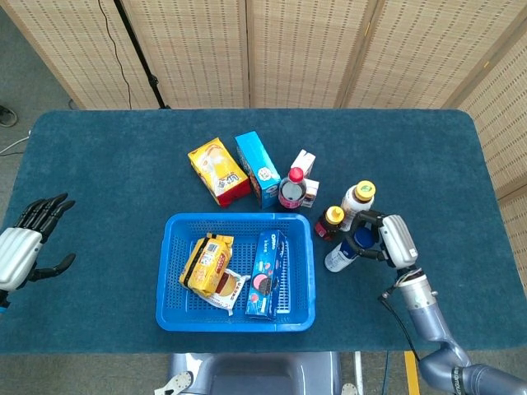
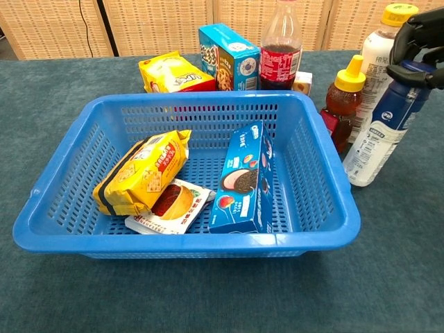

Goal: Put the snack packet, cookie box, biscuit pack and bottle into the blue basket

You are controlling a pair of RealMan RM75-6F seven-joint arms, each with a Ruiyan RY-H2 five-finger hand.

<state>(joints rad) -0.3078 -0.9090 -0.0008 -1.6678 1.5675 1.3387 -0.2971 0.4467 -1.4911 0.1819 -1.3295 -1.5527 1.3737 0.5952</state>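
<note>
The blue basket [image 1: 239,220] [image 2: 194,100] holds a yellow snack packet [image 1: 207,262] [image 2: 142,173], a blue cookie box [image 1: 268,273] [image 2: 244,180] on its edge, and a flat white-and-red biscuit pack [image 1: 230,290] [image 2: 170,205]. Just right of the basket is a white bottle with a blue top [image 1: 344,253] [image 2: 378,135], tilted. My right hand [image 1: 387,240] [image 2: 420,41] grips it around the blue top. My left hand [image 1: 29,243] hovers at the table's far left edge, fingers spread and holding nothing.
Behind the basket stand a yellow box [image 1: 218,170], a blue box [image 1: 257,168], a cola bottle [image 1: 291,189] and a small carton [image 1: 305,164]. A honey bottle [image 1: 329,222] and a yellow-capped white bottle [image 1: 357,197] crowd close beside the held bottle.
</note>
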